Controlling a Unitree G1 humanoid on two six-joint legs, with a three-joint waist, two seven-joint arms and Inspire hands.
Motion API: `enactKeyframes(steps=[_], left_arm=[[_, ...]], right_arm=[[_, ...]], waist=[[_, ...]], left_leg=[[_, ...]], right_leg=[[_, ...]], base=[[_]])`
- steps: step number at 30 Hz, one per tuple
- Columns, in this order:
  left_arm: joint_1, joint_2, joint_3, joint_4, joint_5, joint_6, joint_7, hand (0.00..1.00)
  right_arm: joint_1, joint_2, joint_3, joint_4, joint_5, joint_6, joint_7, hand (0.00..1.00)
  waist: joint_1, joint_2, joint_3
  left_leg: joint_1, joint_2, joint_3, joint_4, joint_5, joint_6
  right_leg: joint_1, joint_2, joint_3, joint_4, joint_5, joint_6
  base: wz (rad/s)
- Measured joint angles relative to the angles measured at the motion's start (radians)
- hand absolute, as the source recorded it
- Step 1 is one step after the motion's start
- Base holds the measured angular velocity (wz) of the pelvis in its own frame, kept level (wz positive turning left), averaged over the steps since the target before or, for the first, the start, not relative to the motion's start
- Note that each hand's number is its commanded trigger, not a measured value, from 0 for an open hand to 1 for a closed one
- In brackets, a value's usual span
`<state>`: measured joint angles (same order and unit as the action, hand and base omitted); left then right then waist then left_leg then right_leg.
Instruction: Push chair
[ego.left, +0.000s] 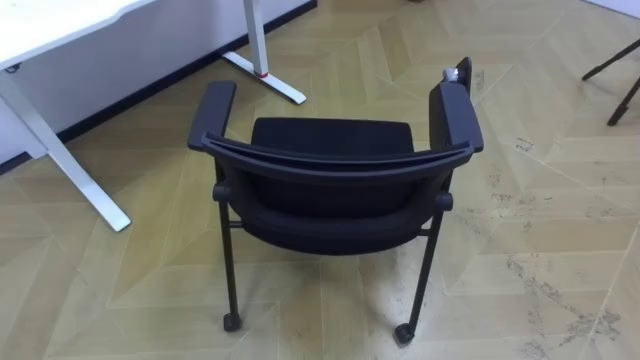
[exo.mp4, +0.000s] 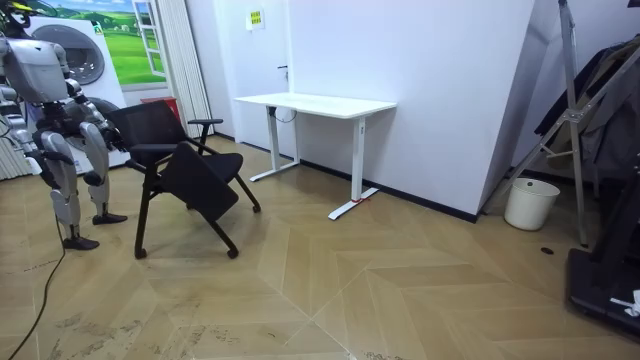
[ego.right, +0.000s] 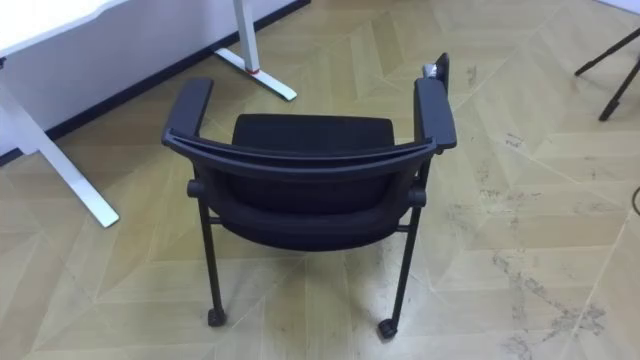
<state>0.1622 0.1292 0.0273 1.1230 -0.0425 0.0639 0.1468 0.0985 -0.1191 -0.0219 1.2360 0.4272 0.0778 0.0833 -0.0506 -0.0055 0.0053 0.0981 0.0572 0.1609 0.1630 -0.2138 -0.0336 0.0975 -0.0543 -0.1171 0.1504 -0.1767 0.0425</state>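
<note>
Subject: one chair (ego.left: 335, 180), black, its back turned to me. It stands near the desk (ego.left: 60, 25), just out from the desk's foot (ego.left: 265, 78).

Count: one chair, two armrests, two casters in sight under the rear legs, with the left caster (ego.left: 232, 322) and the right caster (ego.left: 404, 333) both on the floor. One desk. One white bin (exo.mp4: 530, 203), well apart from the desk.

Handling, my estimate: stiff metal frame, padded seat, moderate weight. On casters and smooth wood it should roll freely. An off-centre push will likely swing it round, and a high, hard push may tip it toward the desk.

Hold: the backrest's curved top rail (ego.left: 340, 160), one hand either side of its middle. Fallback is the rear ends of the armrests.

Hand state: I cannot tell for either hand. The rail is untouched.
</note>
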Motion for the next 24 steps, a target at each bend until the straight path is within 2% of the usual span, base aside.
enactKeyframes(steps=[10,16,19,21,24], left_arm=[[0.003,0.0,0.0,-0.026,0.015,-0.001,0.001,0.0],[0.005,-0.001,0.0,-0.021,-0.007,-0.011,0.004,0.0],[0.014,-0.004,0.002,-0.02,-0.034,-0.02,0.04,0.0],[0.026,-0.004,0.017,-0.021,-0.045,-0.021,0.061,0.0],[0.03,-0.003,0.075,-0.027,-0.049,-0.021,0.094,0.0]], right_arm=[[-0.004,0.0,0.0,-0.004,-0.002,-0.002,0.002,0.0],[-0.002,-0.003,0.0,-0.003,0.005,-0.003,-0.009,0.0],[0.001,-0.003,-0.003,-0.003,0.004,-0.003,-0.011,0.0],[0.001,-0.004,-0.005,-0.005,-0.002,-0.003,-0.008,0.0],[0.005,-0.011,-0.015,-0.009,0.0,-0.003,-0.006,0.0]], waist=[[-0.001,0.002,-0.0042],[0.002,0.006,0.0009],[0.001,0.01,0.0009],[0.002,0.01,0.0003],[0.005,0.014,-0.0009]], left_leg=[[-0.005,-0.001,0.0,-0.001,0.0,0.0],[-0.002,-0.001,-0.007,0.001,0.0,0.0],[0.0,-0.001,-0.007,0.001,0.0,0.0],[0.0,-0.001,-0.007,0.001,0.0,0.0],[0.004,-0.001,-0.006,0.001,0.0,0.0]], right_leg=[[-0.006,0.0,0.0,-0.001,-0.001,0.001],[0.0,0.0,-0.008,0.0,-0.001,0.001],[0.001,0.0,-0.008,-0.002,-0.001,0.001],[0.002,0.0,-0.008,-0.001,-0.001,0.001],[0.005,0.0,-0.006,0.0,-0.001,0.001]], base=[[0.0],[0.03],[0.0],[0.0],[0.0]])
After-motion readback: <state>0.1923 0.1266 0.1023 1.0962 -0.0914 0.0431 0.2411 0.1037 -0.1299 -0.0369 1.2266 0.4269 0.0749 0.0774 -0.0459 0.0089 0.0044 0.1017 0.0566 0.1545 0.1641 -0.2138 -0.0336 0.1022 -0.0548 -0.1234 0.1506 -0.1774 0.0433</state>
